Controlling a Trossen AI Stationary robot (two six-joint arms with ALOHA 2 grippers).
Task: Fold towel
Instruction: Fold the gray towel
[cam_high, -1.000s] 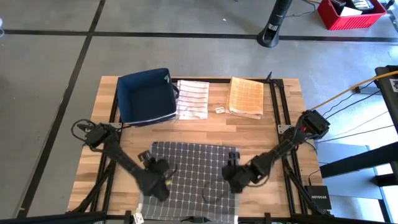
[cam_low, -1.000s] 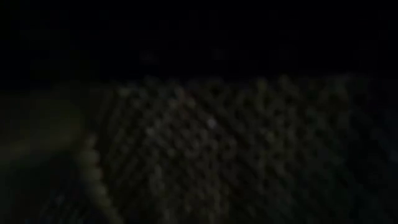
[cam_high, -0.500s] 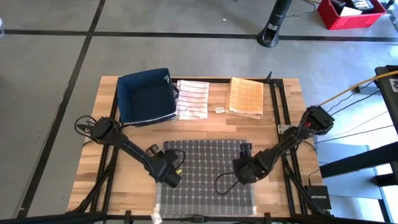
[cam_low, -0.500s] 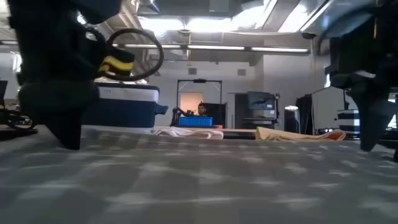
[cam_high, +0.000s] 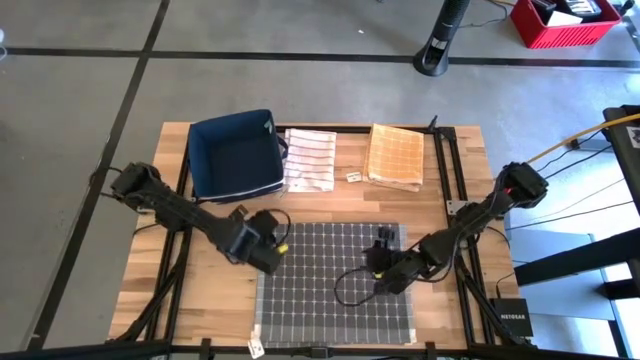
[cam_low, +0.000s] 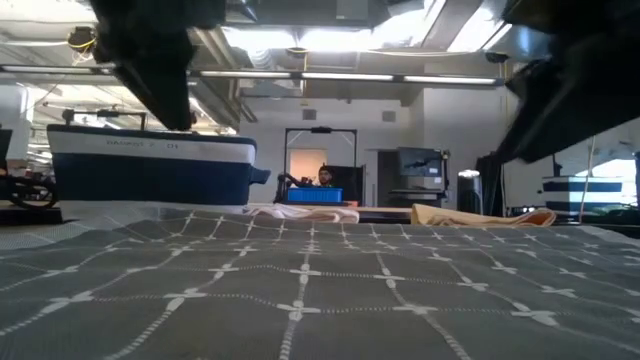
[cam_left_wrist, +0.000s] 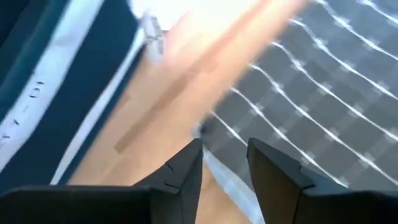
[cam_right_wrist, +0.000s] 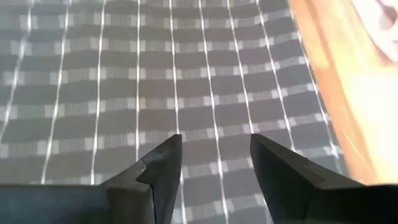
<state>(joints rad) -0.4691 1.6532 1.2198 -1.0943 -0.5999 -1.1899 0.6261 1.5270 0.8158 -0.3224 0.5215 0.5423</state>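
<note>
**Grey towel lying flat, both grippers open above it**

A grey towel (cam_high: 335, 280) with a white grid pattern is lying spread flat on the near half of the wooden table (cam_high: 460, 190), with one edge reaching the table's front edge. The left gripper (cam_high: 272, 256) is hanging over the towel's far left corner; in its wrist view its fingers (cam_left_wrist: 180, 171) are standing apart with nothing between them, the towel's corner and bare wood showing beyond. The right gripper (cam_high: 381, 270) is hovering over the right part of the towel, just inside its right edge; its fingers (cam_right_wrist: 163, 163) are spread apart and holding nothing, with the grid cloth lying flat beneath them.

Along the far side of the table a blue bin (cam_high: 235, 155) is sitting at the left, a white striped cloth (cam_high: 309, 160) is lying just beside it, and an orange folded cloth (cam_high: 396, 156) is lying farther right. In the low view the towel is filling the foreground, with the bin behind it.
</note>
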